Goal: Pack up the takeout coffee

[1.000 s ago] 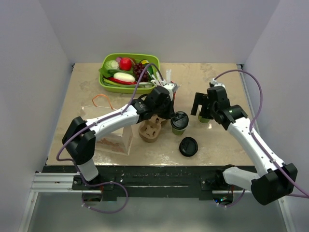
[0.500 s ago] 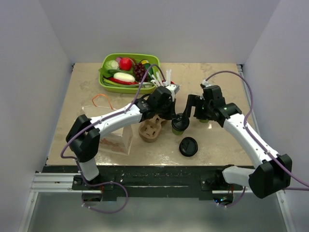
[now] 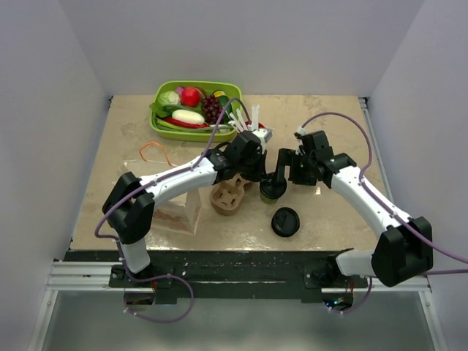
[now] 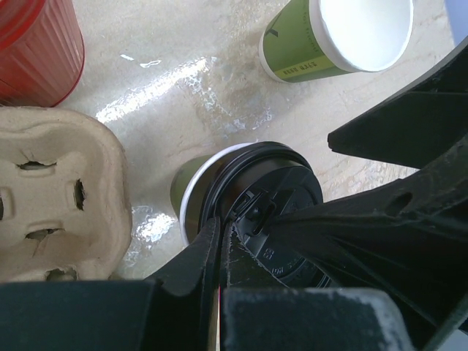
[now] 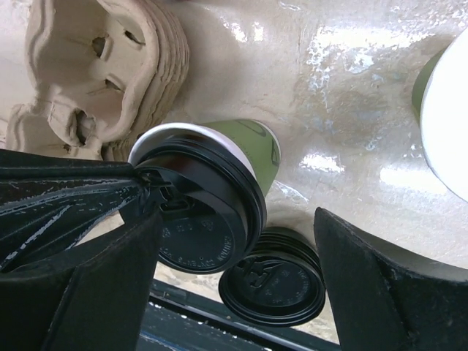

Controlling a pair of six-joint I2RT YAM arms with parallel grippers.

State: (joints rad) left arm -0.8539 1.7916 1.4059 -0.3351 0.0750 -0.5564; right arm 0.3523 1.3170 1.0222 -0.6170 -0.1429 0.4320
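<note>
The takeout coffee (image 3: 272, 190) is a green cup with a black lid, standing right of the brown cup carrier (image 3: 228, 194). In the right wrist view the coffee (image 5: 252, 150) looks tilted. My left gripper (image 3: 257, 174) is shut, pressing on top of the lid. My right gripper (image 3: 282, 172) is open, and its fingers (image 5: 380, 285) stand on both sides of the lidded cup without touching it. A second green cup (image 4: 344, 36) without a lid stands behind, mostly hidden in the top view.
A stack of black lids (image 3: 285, 221) lies on the table near the front. The red cup (image 4: 33, 44) with white sticks stands behind the carrier. A green tray of toy food (image 3: 164, 124) is at the back left, and a paper bag (image 3: 179, 210) at the front left.
My right gripper has moved left from the unlidded cup to straddle the lidded cup. My left gripper has barely moved, still pressing on the lid, and the cup still stands upright.
</note>
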